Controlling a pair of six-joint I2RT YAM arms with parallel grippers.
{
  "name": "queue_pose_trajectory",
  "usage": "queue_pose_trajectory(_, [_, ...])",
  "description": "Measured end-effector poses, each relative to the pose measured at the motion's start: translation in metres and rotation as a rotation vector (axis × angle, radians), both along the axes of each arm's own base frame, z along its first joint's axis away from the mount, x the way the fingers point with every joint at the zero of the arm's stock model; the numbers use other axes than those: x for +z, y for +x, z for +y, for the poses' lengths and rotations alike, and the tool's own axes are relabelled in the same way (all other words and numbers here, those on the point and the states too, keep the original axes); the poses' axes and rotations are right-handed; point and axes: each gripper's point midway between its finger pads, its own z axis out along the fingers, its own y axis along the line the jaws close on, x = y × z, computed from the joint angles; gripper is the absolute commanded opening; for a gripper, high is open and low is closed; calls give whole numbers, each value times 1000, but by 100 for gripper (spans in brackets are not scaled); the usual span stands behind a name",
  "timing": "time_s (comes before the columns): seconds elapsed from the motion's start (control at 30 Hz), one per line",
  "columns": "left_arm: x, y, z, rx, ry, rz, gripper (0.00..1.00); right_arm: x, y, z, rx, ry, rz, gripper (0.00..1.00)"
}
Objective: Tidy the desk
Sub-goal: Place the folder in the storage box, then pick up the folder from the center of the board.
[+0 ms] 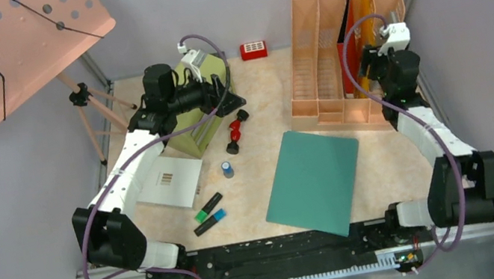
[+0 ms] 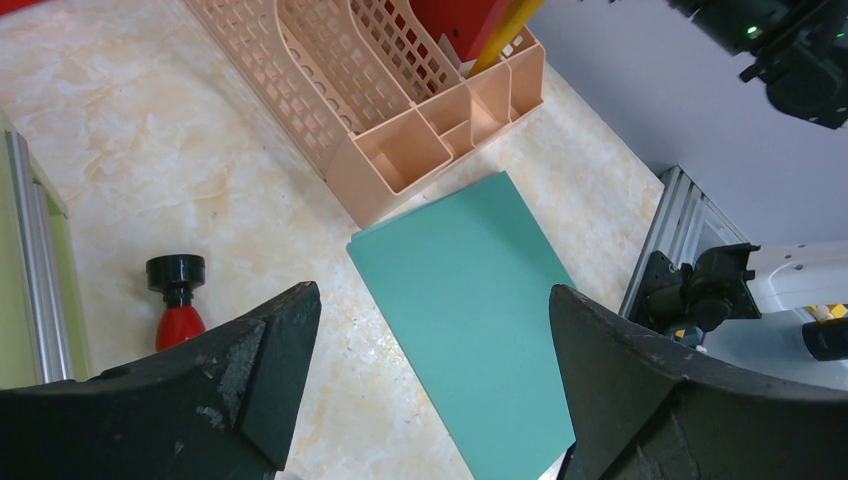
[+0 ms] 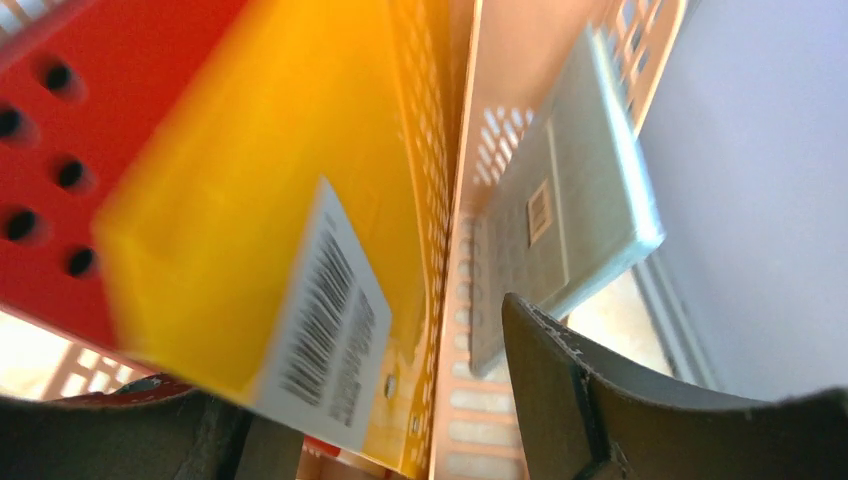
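Upper right of the overhead view, the right gripper (image 3: pixel 370 400) sets its jaws astride a yellow barcoded folder (image 3: pixel 250 200) standing in the peach slotted file rack (image 1: pixel 321 59), apparently filing it; whether they grip cannot be told. The left gripper (image 2: pixel 432 295) holds its jaws wide and empty over the beige marble-patterned desk (image 1: pixel 254 153) at frame centre.

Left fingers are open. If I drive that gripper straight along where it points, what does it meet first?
Most likely the teal folder lying flat on the desk. In the wrist view it fills the gap between the fingers of the left gripper. Nothing shows in between, though depth is hard to judge.
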Motion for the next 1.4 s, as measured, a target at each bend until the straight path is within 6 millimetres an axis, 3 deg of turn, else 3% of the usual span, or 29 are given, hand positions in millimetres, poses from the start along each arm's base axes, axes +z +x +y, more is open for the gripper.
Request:
queue_pose_trajectory(0.17, [0,0,0,1,1,-1,90,57,-10,5,35,-9,-72,70])
queue_pose_trajectory(0.33, [-1,1,3,3,24,-30,90,107,-29,24,142,-6,-89,71])
queue_pose_trajectory(0.5, [-20,-8,7,-4,104,-72,91,115,-71,50,297,-40,-28,72])
queue_pose_trajectory(0.63, [-50,-25,-2,-49,232,-127,94,110,-105,72,461,-115,37,72])
queue_pose_trajectory(0.73, [-75,-42,-18,-116,337,-184,94,94,-128,88,603,-174,94,72])
queue_pose_trajectory(0.87, [-119,-77,-38,-243,465,-229,95,57,-155,107,785,-219,199,73])
queue_pose_trajectory(0.9, [-132,-86,-40,-275,498,-226,96,44,-160,111,821,-226,227,73])
queue_pose_trajectory(1.0, [-147,-95,-46,-317,528,-219,96,0,-179,117,912,-237,329,72])
queue_pose_trajectory(1.13, [-172,-101,-55,-359,571,-183,97,-49,-203,116,974,-247,462,72])
queue_pose_trajectory(1.23, [-188,-109,-59,-390,598,-176,97,-73,-209,111,988,-273,523,72])
queue_pose_trajectory(1.4, [-215,-142,-68,-485,684,-260,98,-120,-213,100,985,-269,673,72])
